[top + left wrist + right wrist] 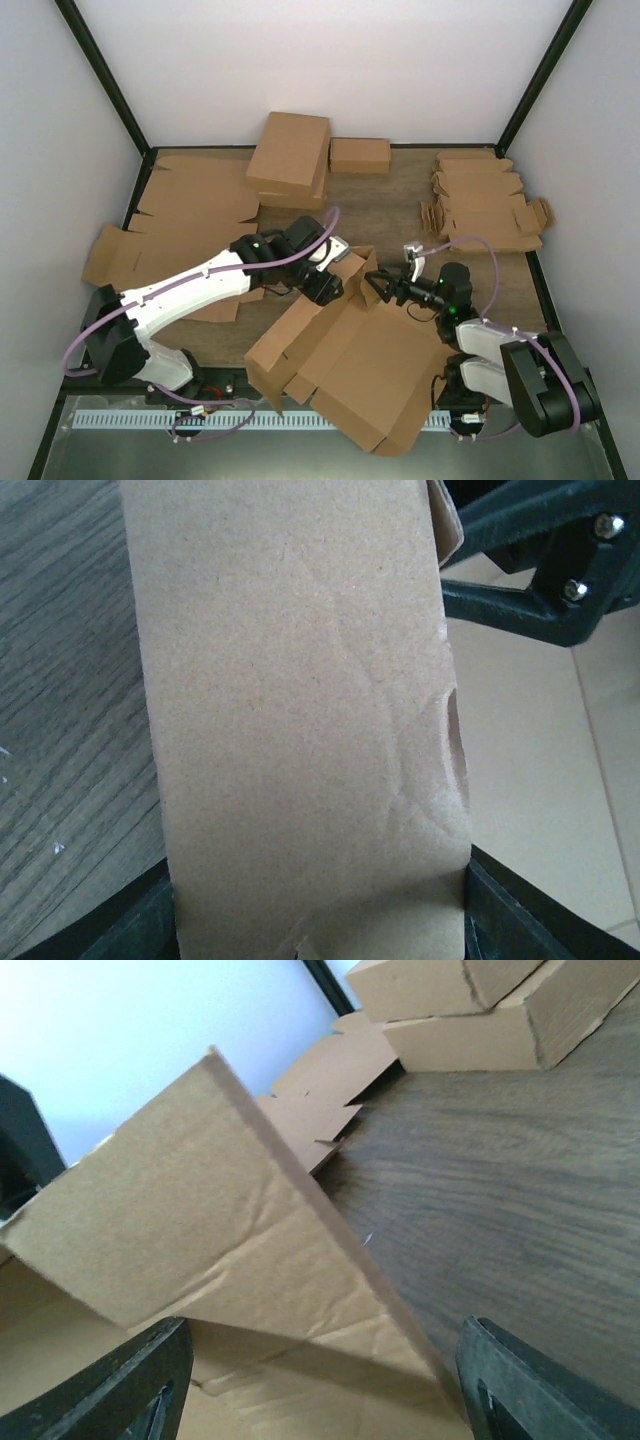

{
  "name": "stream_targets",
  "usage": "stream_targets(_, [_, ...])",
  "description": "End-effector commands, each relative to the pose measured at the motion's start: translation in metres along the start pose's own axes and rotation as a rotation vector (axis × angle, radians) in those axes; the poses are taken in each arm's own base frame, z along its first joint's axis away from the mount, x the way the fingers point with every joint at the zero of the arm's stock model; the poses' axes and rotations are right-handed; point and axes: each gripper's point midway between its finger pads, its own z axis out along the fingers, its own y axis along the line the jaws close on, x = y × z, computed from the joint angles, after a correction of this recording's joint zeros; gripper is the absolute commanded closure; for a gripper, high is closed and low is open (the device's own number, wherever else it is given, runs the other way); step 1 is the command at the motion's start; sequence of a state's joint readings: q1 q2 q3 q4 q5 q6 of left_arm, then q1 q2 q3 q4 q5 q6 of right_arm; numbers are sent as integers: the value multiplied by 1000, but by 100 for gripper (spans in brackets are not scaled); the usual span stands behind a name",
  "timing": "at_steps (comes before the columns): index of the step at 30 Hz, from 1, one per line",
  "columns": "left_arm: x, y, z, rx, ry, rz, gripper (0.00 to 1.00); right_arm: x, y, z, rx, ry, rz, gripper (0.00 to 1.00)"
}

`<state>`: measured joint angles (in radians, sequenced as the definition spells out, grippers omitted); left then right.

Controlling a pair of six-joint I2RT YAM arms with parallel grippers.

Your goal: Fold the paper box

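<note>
The paper box (375,365) is a large brown cardboard blank lying partly folded at the near middle of the table, with a flap raised at its far edge (352,268). My left gripper (333,285) is at that flap from the left. In the left wrist view the flap (300,710) fills the gap between its wide-apart fingers (510,915). My right gripper (380,289) faces it from the right and is open, with the flap's edge (300,1170) between its spread fingers (545,1390). It also shows in the left wrist view (540,575).
Folded brown boxes (290,155) and a small short box (360,155) stand at the back. Smaller notched blanks (485,200) lie at the back right. Flat blanks (180,215) cover the left side. A metal rail (130,420) runs along the near edge.
</note>
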<state>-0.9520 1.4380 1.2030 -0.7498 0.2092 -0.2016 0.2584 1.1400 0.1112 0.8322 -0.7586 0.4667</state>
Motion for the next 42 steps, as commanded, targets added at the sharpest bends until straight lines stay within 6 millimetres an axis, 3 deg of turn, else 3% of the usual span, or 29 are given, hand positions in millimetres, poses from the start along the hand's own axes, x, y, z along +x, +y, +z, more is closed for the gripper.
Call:
stream_targets(1, [1,-41,8,127,47,152,35,1,25,-4,-107,2,-33,24])
stream_targets(4, [2,-43,11,102,70,178,35,3,32,-10,-127,-5,-33,20])
stream_targets(6, [0,-43,10,86,71,190,35,2,37,-13,-138,-13,-38,8])
stream_targets(8, [-2,-42,7,72,64,201,35,1,39,-14,-139,-14,-51,5])
stream_targets(20, [-11,-20,3,-80,89,254,35,12,54,-3,-143,58,-132,7])
stream_targets(22, [-15,-13,2,-127,81,271,36,11,49,1,-112,62,-138,1])
stream_targets(26, [-23,4,-1,-238,82,315,38,8,35,8,-45,67,-132,2])
stream_targets(31, [-32,7,6,-253,76,346,38,1,32,19,-52,67,-154,8])
stream_targets(37, [-34,9,11,-263,85,361,38,14,37,22,-67,102,-139,7])
stream_targets(42, [-30,-2,13,-191,94,391,38,26,39,18,-50,117,-102,6])
